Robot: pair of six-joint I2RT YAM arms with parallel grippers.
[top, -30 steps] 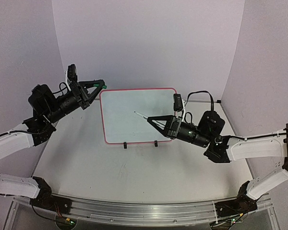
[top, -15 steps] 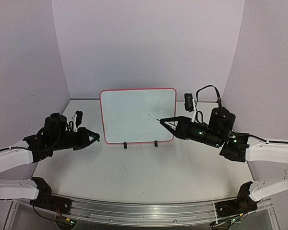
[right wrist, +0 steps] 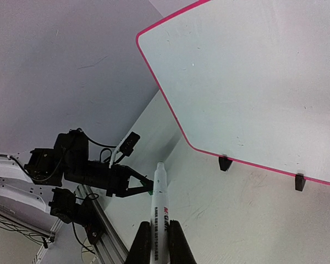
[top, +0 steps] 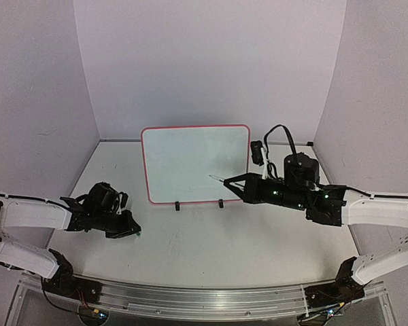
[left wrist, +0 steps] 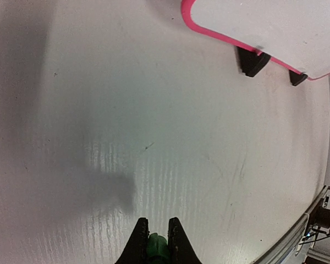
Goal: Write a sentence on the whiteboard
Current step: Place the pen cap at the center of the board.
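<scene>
whiteboard [top: 195, 161]: upper centre of the top view, standing on the table [top: 211, 251] near the back wall. Small rectangle with rounded corners, thin red-pink frame, smooth face. The face reads plain white with a few faint specks.
feet [top: 177, 206]: two small black wedges under the bottom edge of the board, resting on the table.
right gripper [right wrist: 158, 225]: black fingers pinched on a marker [right wrist: 159, 190]. In the top view it sits just right of the board's lower right corner.
marker: slim white barrel with dark print along it. In the top view its tip overlaps the lower right of the board face; contact can't be told.
left gripper [left wrist: 157, 226]: low at the lower left of the top view, well apart from the board. Its fingers are pressed onto a green cap [left wrist: 155, 246], a small rounded plastic piece that is mostly hidden between them.
table: matte white with fine ribbed texture, light scuffs and scratches.
walls [top: 204, 61]: plain pale lilac, smooth.
rail [top: 190, 299]: brushed aluminium bar along the bottom edge, with both arm bases bolted on.
</scene>
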